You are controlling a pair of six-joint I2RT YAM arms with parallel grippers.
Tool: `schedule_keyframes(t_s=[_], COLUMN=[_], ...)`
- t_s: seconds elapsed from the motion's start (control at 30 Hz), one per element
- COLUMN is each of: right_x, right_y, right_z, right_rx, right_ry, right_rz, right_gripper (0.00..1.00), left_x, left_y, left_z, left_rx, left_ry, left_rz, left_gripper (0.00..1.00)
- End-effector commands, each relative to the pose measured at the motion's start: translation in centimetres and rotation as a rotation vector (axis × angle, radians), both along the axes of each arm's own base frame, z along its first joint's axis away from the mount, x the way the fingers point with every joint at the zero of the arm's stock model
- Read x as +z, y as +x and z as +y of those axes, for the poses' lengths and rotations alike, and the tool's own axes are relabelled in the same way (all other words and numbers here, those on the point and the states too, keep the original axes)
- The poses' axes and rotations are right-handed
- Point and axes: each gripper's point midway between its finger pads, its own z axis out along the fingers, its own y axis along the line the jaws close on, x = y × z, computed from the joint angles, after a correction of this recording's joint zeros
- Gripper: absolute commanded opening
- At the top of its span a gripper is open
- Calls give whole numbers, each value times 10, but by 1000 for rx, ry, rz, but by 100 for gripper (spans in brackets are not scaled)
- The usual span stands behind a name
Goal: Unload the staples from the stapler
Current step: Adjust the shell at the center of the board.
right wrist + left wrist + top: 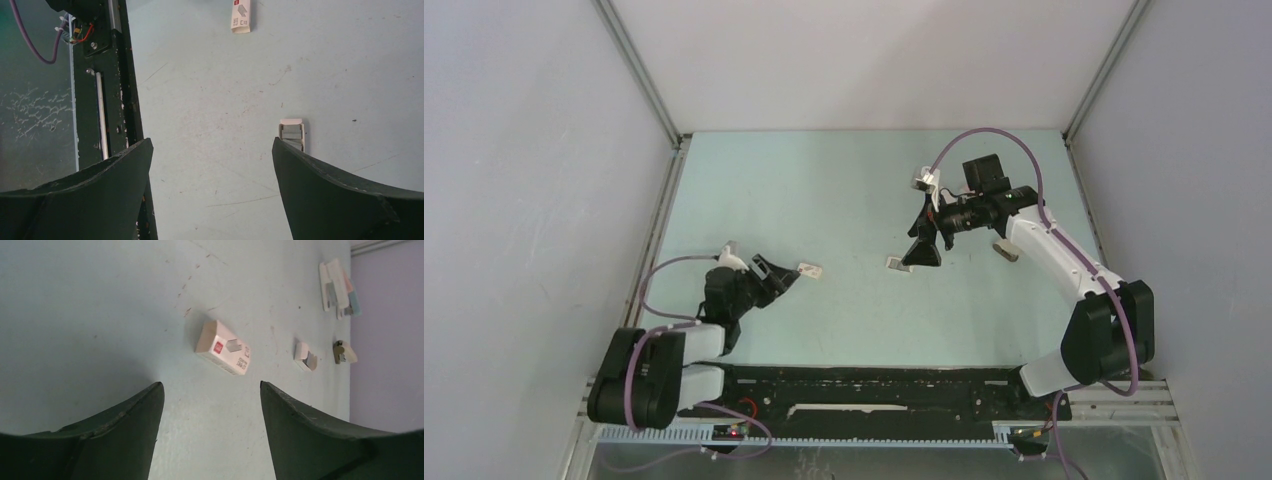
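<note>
- Staples (pixel 291 132): short grey strip in small white tray (pixel 291 121), flat on table (pixel 215 75), mid-right.
- R gripper (pixel 212 142) high over table, jaws spread wide, nothing btwn; tray just beside one fingertip.
- Stapler (pixel 336 287) lies farther back, apart from tray.
- L gripper (pixel 211 385): jaws spread, empty; white box (pixel 223 348) w/ red mark just ahead.

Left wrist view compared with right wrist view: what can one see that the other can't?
Only the left wrist view: a small beige item, flat white-and-grey pieces farther off, a purple wall. Only the right wrist view: a black rail with wires along the table's edge. Both: the pale green table, a white box with a red label, a small white tray holding something grey, and one open gripper each: left gripper, right gripper.
</note>
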Motion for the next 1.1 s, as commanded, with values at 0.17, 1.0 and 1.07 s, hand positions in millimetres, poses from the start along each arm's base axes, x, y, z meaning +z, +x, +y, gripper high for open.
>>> schedule_keyframes(t_s=[0.17, 1.0, 1.07], right_x=[2, -8, -9], right_y=[-2, -4, -4], right_z=[3, 7, 7], right_rx=[26, 42, 43], right_ry=[13, -4, -7], right_rz=[-9, 10, 11], right_gripper=[98, 98, 98], left_x=[15, -11, -11], left_y=[43, 36, 34], left_z=[-17, -30, -33], left_rx=[-72, -150, -167], left_ry=[-74, -110, -114], left_rz=[-83, -15, -16], left_gripper=[62, 18, 17])
